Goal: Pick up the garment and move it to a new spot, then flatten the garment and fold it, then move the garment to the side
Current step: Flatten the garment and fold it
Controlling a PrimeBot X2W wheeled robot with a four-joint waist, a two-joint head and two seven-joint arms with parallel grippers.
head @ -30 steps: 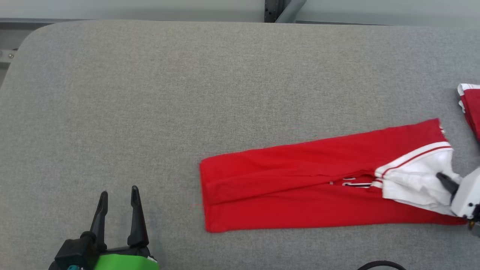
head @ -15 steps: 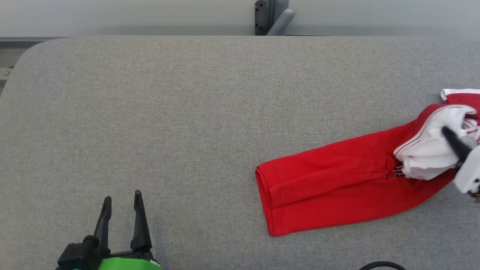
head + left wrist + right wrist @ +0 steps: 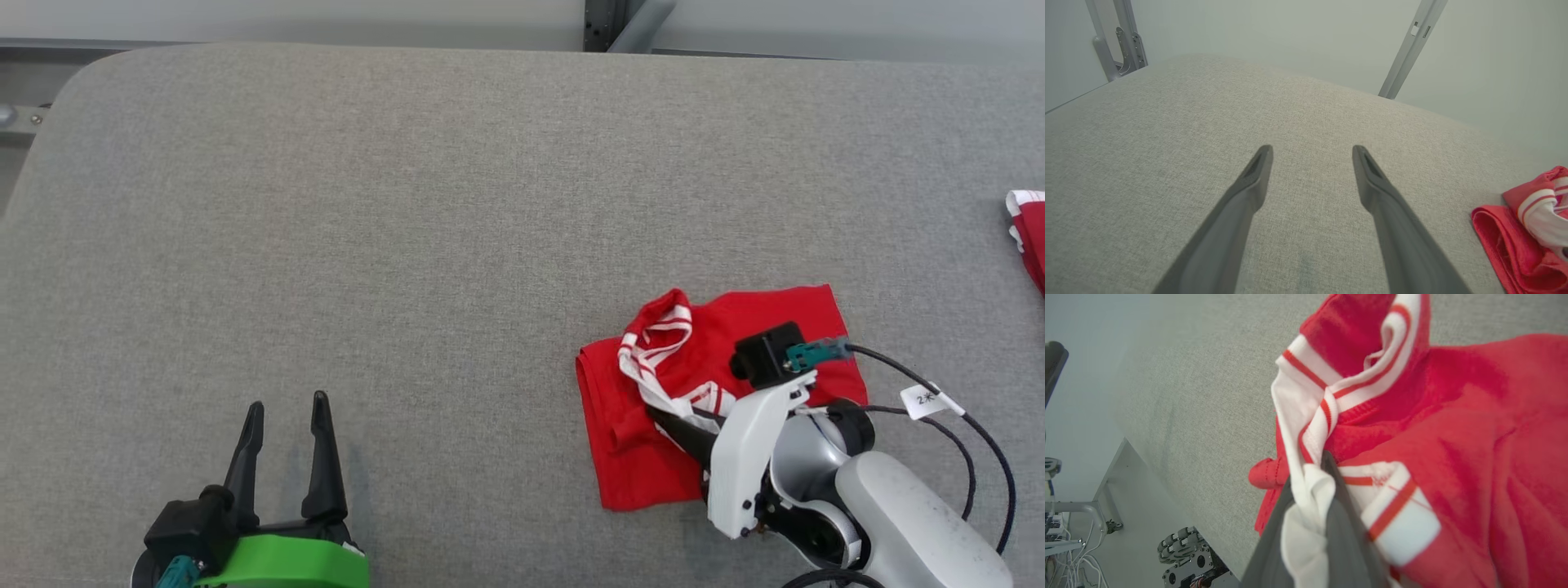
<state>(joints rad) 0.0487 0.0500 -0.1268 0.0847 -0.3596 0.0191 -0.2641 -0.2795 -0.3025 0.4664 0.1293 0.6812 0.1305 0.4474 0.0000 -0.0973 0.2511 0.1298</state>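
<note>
My right gripper [image 3: 660, 415] pinches the red garment [image 3: 633, 461] by its white-striped edge; my left gripper [image 3: 287, 402] gapes wide, well apart from it.

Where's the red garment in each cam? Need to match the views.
Head view: red garment lower right of centre, bunched, right tool on it.
Left wrist view: lower right edge, cut off by the frame.
Right wrist view: centre and right, pinched in the tool's closed fingers.
Shared landmark: its white red-striped band.
</note>
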